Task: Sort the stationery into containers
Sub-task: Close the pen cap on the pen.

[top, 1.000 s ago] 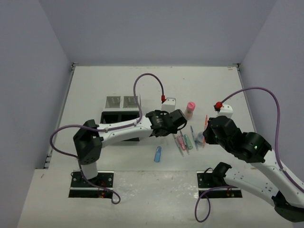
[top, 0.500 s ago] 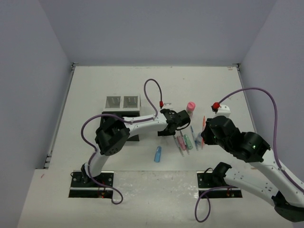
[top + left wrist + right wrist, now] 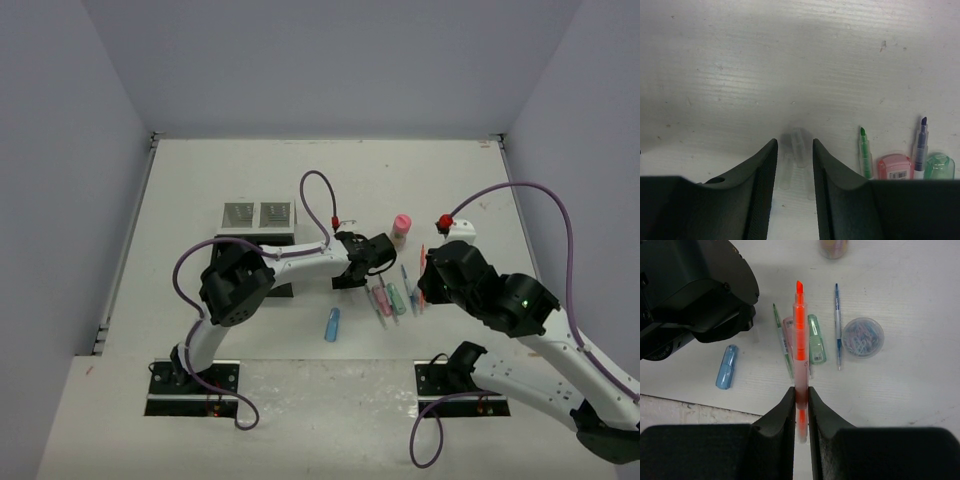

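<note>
My right gripper [image 3: 800, 389] is shut on an orange highlighter [image 3: 799, 335] and holds it above the table, over the row of pens; it also shows in the top view [image 3: 424, 287]. Under it lie a green pen [image 3: 782, 342], a pink cap [image 3: 788, 327], a green cap [image 3: 816, 346], a blue pen [image 3: 838, 325], a round tub [image 3: 863, 337] and a blue capsule [image 3: 726, 367]. My left gripper [image 3: 794, 145] is open low over the table, with a clear cap [image 3: 800, 148] between its fingertips. The organiser's mesh compartments [image 3: 256, 214] stand at the back left; its black compartments are mostly hidden by my left arm.
A pink-capped bottle [image 3: 401, 227] stands behind the pens. The blue capsule [image 3: 332, 324] lies near the front edge. In the left wrist view a green pen [image 3: 865, 152], a pink cap [image 3: 894, 167], a dark blue highlighter [image 3: 921, 145] and a green cap [image 3: 939, 167] lie to the right.
</note>
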Controlling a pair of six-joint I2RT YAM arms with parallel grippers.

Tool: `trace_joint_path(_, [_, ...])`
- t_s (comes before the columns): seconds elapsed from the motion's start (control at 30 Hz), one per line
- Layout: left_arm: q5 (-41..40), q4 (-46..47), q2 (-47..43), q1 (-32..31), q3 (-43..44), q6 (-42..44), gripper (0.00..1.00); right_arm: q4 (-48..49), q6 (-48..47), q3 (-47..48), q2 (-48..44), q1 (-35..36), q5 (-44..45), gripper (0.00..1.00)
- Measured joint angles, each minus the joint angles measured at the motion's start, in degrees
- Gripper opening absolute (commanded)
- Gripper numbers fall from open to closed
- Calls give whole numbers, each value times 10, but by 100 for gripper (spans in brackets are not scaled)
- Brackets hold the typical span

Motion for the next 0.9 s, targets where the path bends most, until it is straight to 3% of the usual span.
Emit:
trace_joint_path(0.23, [1, 14, 0, 0, 0, 0, 22, 3, -3, 0, 0, 0, -1, 0])
trace_joint_path(0.43, [2, 15, 0, 0, 0, 1, 21, 4, -3, 0, 0, 0, -5, 0])
trace_joint_path(0.57, [3, 16, 2, 2, 0, 2, 26, 6, -3, -2, 0, 0, -10, 0])
trace_joint_path(0.73, [6, 17, 10, 3, 0, 4, 18, 6, -3, -2, -2, 0, -14, 0])
trace_joint_path(0.87, [7, 20, 11, 3, 2, 7, 0, 7, -3, -2, -4, 0, -14, 0])
trace_joint_path(0.9, [8, 21, 11, 3, 2, 8, 0, 7, -3, -2, -5, 0, -15, 0])
